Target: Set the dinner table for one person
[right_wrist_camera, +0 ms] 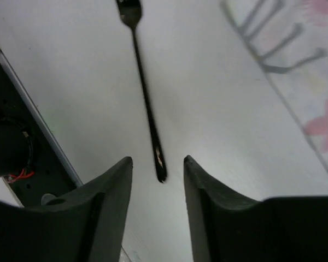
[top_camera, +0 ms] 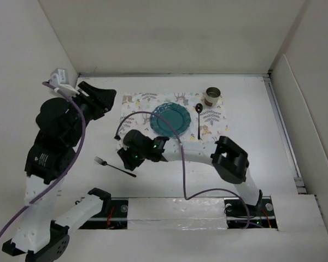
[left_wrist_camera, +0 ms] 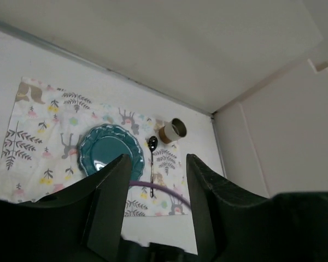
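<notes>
Dinner table [right_wrist_camera: 218,120] beneath right tool [right_wrist_camera: 157,160] (jaws apart), fork [right_wrist_camera: 145,93] ahead

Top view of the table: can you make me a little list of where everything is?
plate: teal, in the middle of the placemat
spoon: on the placemat, right of the plate
cup: far right corner of the placemat
fork: on the bare table, off the placemat, near its left side
right gripper: open, over the fork's handle end, not gripping it
left gripper: open, empty, up at the left
</notes>
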Available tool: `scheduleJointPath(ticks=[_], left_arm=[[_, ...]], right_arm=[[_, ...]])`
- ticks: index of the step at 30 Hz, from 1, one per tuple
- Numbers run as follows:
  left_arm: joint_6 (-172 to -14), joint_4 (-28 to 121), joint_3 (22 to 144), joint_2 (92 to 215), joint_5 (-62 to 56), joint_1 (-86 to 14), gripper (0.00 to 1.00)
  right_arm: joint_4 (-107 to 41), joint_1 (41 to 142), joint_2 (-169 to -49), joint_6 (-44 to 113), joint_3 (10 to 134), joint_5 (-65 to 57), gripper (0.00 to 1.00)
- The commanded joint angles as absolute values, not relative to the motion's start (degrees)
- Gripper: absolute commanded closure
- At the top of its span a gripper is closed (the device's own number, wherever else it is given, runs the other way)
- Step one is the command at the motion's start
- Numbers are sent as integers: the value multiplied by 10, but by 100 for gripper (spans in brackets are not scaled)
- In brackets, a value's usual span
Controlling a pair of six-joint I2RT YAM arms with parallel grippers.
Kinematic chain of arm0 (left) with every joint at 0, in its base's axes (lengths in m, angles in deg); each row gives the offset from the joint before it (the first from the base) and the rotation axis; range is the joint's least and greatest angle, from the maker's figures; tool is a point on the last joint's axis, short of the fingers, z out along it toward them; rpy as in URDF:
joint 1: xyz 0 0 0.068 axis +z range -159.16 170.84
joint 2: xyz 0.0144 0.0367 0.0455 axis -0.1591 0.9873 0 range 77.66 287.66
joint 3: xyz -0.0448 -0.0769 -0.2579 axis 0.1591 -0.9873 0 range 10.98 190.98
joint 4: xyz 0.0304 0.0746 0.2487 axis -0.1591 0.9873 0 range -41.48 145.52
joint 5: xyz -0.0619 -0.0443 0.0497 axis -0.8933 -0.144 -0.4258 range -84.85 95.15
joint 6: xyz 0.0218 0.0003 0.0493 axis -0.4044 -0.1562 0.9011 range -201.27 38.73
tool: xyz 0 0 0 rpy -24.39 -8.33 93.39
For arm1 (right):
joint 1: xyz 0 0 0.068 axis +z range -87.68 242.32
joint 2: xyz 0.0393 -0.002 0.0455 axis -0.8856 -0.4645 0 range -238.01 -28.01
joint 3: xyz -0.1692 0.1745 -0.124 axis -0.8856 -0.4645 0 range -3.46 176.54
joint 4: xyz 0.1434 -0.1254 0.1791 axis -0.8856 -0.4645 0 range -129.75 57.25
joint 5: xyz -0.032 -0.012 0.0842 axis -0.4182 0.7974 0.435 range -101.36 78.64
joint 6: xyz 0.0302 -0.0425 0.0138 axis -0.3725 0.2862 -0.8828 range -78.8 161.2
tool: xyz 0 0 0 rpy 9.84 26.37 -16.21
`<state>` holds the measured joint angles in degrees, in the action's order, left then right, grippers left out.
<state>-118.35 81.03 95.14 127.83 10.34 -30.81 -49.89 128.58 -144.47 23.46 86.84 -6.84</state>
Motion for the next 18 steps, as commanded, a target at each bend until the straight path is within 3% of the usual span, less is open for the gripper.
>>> scheduleJointPath(ticks=[1, 4, 15, 18], left_arm=[[-1200, 843, 1011, 1261, 116, -306, 57], [-1189, 886, 1055, 1259, 122, -306, 57], [-1177, 897, 1039, 1241, 118, -306, 57], [-1172, 896, 1034, 1240, 116, -306, 57]], right_arm=[[-482, 1320, -1507, 263, 962, -88, 49], [-510, 1347, -1585, 283, 1058, -130, 47], [-527, 1363, -1663, 296, 1111, -193, 49], [-531, 1363, -1675, 300, 1119, -202, 57]])
